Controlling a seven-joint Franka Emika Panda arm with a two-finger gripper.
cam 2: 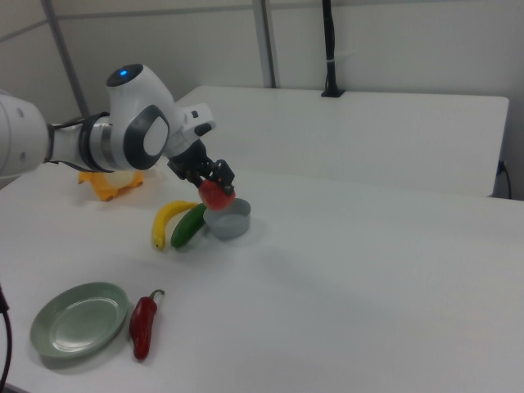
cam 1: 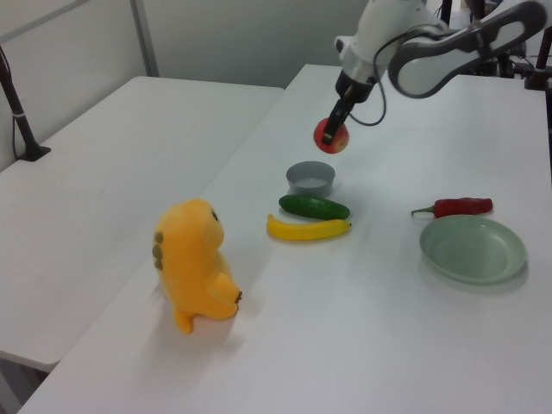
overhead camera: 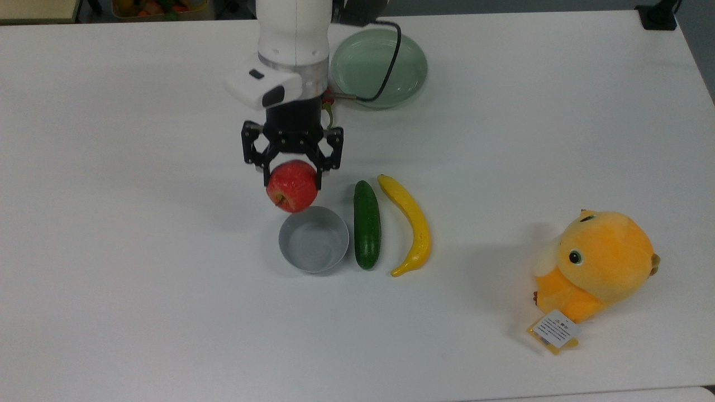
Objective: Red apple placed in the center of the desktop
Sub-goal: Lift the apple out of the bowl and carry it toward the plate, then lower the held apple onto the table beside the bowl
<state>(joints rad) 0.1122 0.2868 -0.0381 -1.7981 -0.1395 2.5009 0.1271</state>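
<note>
The red apple (overhead camera: 292, 186) hangs in the air above the white desktop (overhead camera: 139, 290), held by my gripper (overhead camera: 291, 177), which is shut on it. In the left view the red apple (cam 1: 331, 135) floats well above the grey bowl (cam 1: 310, 178), and my gripper (cam 1: 332, 134) comes down on it from above. The right view has the red apple (cam 2: 216, 195) just over the grey bowl (cam 2: 228, 220), with my gripper (cam 2: 214, 190) clamped on it. The grey bowl (overhead camera: 314, 239) stands with nothing in it.
A green cucumber (overhead camera: 367, 224) and a yellow banana (overhead camera: 409, 222) lie right of the bowl in the top view. A pale green plate (overhead camera: 380, 67) sits at the back, a red chili (cam 2: 143, 323) beside it. An orange plush toy (overhead camera: 597, 265) rests at the top view's right.
</note>
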